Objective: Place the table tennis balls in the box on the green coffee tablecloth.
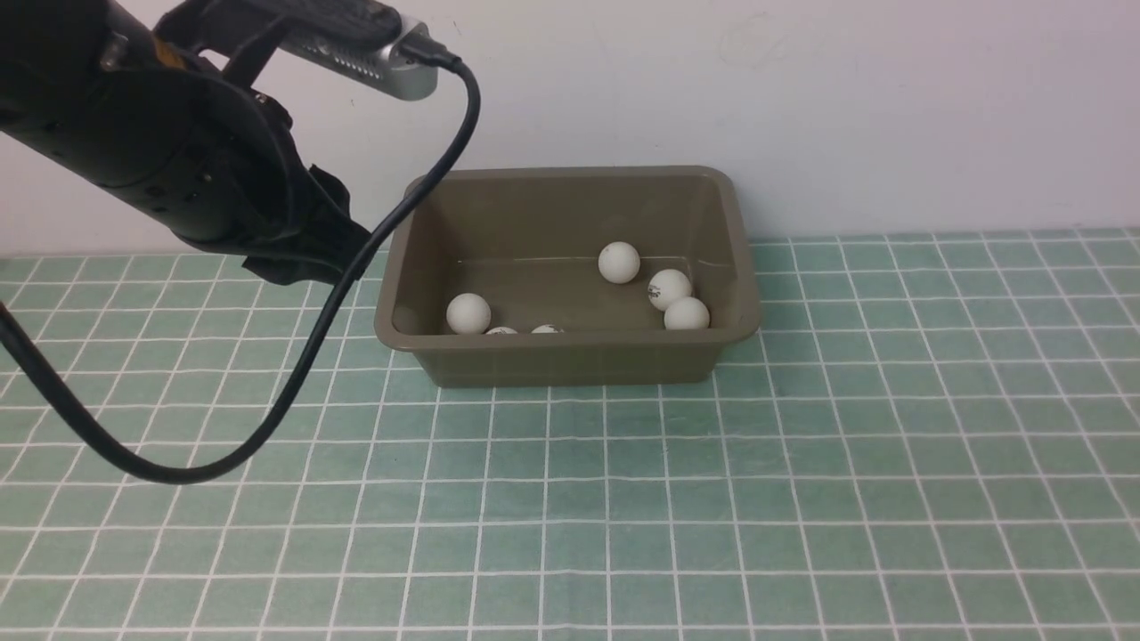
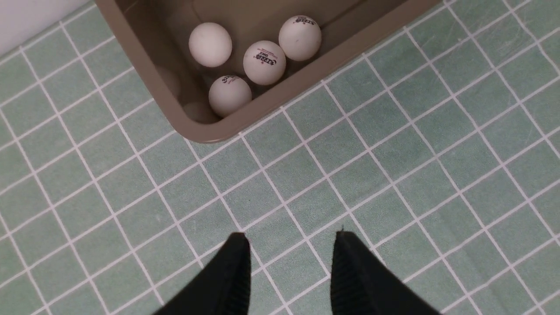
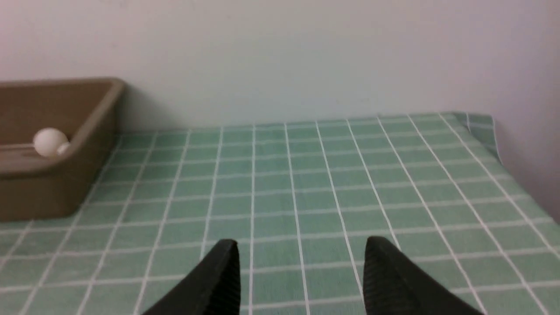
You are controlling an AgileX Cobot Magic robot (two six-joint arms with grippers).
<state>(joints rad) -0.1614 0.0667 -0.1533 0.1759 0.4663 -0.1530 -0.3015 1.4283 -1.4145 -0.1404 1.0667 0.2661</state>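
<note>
Your left hand (image 2: 288,245) hung above the green coffee tablecloth (image 1: 802,463), just outside the box (image 1: 570,361), its tips a small gap apart and gripping nothing. Your right hand (image 3: 302,262) was moving high over bare cloth, well apart from the box, parted a little and likewise empty. Six table tennis balls (image 1: 619,263) showed inside the box; none lay on the cloth in any view. One risk, as I judged it: the left arm's dangling cable (image 1: 312,356) hung close to the box rim, so drawing that arm away carelessly could have snagged and dragged the light tub.
</note>
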